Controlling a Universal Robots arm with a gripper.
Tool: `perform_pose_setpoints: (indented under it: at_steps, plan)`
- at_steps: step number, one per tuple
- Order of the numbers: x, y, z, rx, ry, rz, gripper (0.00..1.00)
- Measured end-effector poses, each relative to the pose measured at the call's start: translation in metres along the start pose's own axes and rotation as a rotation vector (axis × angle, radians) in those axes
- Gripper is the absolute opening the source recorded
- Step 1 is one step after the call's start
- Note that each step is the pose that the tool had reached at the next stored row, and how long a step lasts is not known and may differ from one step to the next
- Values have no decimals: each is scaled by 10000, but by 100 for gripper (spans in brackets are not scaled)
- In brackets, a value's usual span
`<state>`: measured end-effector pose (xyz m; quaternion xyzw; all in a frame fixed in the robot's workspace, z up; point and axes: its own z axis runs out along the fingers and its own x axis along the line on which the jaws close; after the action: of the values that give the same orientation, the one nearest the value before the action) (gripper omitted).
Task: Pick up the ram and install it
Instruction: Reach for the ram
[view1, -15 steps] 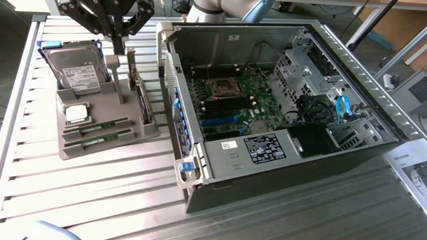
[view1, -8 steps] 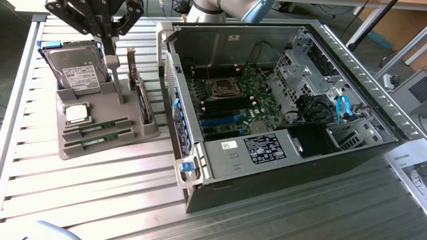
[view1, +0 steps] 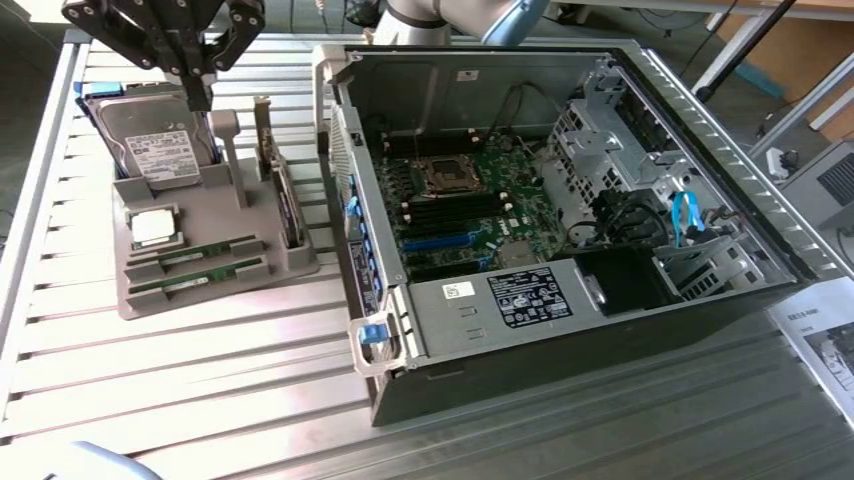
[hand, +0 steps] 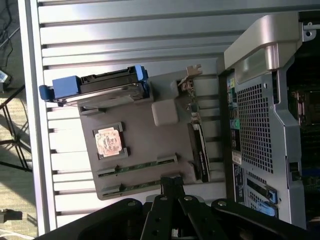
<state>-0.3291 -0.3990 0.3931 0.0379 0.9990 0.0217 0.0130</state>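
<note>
2 alike wait for you: a ram (view1: 207, 251) beside the chip (view1: 154, 228) and a second ram (view1: 207, 277) at the holder's outer edge. Both lie in parallel slots of the grey holder (view1: 200, 212), which sits on the worktop (view1: 200, 380) to the exterior view's left of the open case (view1: 667, 90). Neither is lifted yet.

Your tool (view1: 198, 95) is closed and holds nothing. In the exterior view it hangs above the holder, over the drive (view1: 158, 145). In the wrist view the tool (hand: 171, 181) sits close to one end of the second ram (hand: 132, 186), with the ram (hand: 137, 165) just past it.

Treat either stick as light, stiff and thin, so it likely needs little force. Judge it fragile too: the black chips and the contact edge should not be pinched or scraped. Grip near the middle of its length, across the thin board, so it comes out level. Each slot looks snug, so a tilted pull could jam the stick.
</note>
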Motion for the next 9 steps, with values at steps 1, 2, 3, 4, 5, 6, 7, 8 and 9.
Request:
perform_pose_setpoints:
  at_steps: [1, 2, 3, 4, 5, 6, 7, 8, 9]
  plan:
    - [23, -2, 0, -1, 0, -1, 11]
    - [47, -4, -1, -1, -1, 0, 11]
    - [68, -5, -1, -1, -1, 0, 11]
    - [91, -7, -2, -1, -1, 1, 11]
    - [111, -8, -3, 0, 0, 1, 11]
    - [131, -10, -3, 0, 0, 1, 11]
    - [150, -11, -4, 0, 0, 1, 11]
    - [168, -13, -4, -1, -1, 1, 11]
    - [187, -14, -5, 0, 0, 1, 11]
